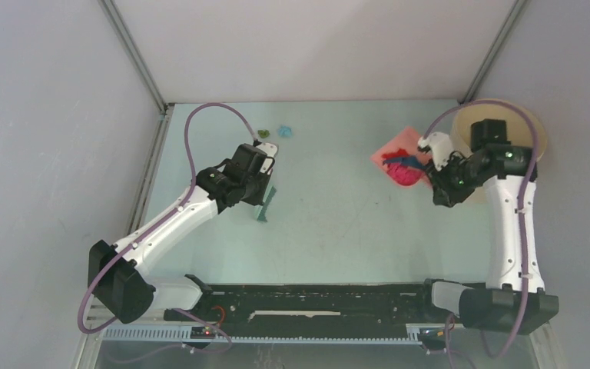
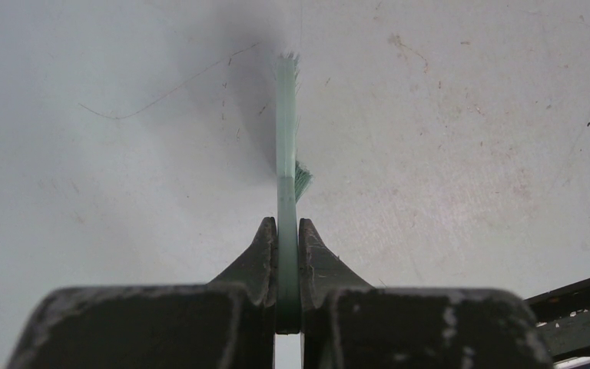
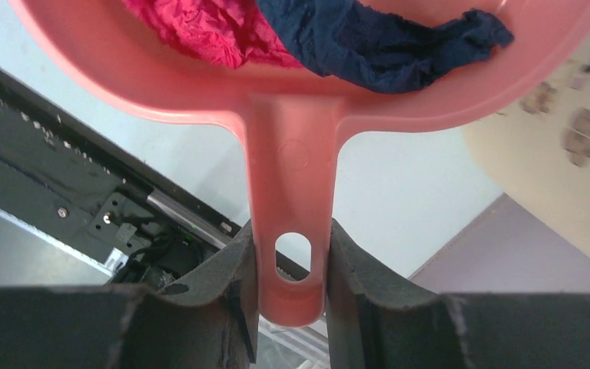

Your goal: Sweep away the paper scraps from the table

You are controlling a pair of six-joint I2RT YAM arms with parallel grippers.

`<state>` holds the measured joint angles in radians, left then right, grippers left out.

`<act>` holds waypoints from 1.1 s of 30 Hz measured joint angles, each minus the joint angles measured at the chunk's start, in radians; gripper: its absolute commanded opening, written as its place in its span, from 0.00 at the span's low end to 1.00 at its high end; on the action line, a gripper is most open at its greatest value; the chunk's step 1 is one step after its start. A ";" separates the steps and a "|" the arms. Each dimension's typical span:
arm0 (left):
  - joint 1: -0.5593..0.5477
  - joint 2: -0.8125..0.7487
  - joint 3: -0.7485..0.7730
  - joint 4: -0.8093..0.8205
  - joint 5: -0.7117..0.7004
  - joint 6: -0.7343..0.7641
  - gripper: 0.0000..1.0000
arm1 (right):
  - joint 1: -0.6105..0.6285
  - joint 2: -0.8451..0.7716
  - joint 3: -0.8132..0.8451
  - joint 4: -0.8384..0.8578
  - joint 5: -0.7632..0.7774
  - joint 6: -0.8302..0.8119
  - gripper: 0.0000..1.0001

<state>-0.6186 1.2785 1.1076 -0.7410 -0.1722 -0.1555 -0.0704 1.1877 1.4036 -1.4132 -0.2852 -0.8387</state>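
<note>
My left gripper [image 1: 265, 175] [image 2: 287, 231] is shut on the thin handle of the teal hand brush [image 1: 264, 206] [image 2: 286, 154], which hangs over the pale green table [image 1: 330, 223]. A green paper scrap [image 1: 263, 134] and a light blue one [image 1: 284, 131] lie on the table beyond it. The salmon-pink dustpan [image 1: 399, 156] [image 3: 292, 154] is tilted up at the right, its handle clamped in my shut right gripper [image 1: 436, 173] [image 3: 290, 246]. Inside the pan lie red and magenta scraps [image 3: 200, 31] and a dark blue one [image 3: 384, 46].
A round beige bin [image 1: 534, 131] stands at the far right corner, behind my right arm. Metal rails edge the table, with grey walls all round. The black base rail [image 1: 323, 301] runs along the near edge.
</note>
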 measured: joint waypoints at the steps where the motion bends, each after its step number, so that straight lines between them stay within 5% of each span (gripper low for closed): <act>1: 0.000 0.000 0.000 0.000 0.000 0.000 0.00 | -0.055 0.022 0.047 -0.015 -0.018 0.002 0.00; 13: 0.000 0.000 0.000 -0.001 0.022 0.007 0.00 | -0.402 0.235 0.473 -0.082 -0.113 0.120 0.00; 21: 0.000 0.000 0.000 -0.001 0.027 0.007 0.01 | -0.550 0.345 0.537 -0.015 -0.036 0.288 0.00; 33: 0.000 0.005 0.000 -0.001 0.048 0.007 0.01 | -0.568 0.365 0.503 0.267 0.293 0.344 0.00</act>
<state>-0.6186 1.2831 1.1076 -0.7418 -0.1238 -0.1486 -0.6388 1.5528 1.9064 -1.1465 0.0078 -0.4946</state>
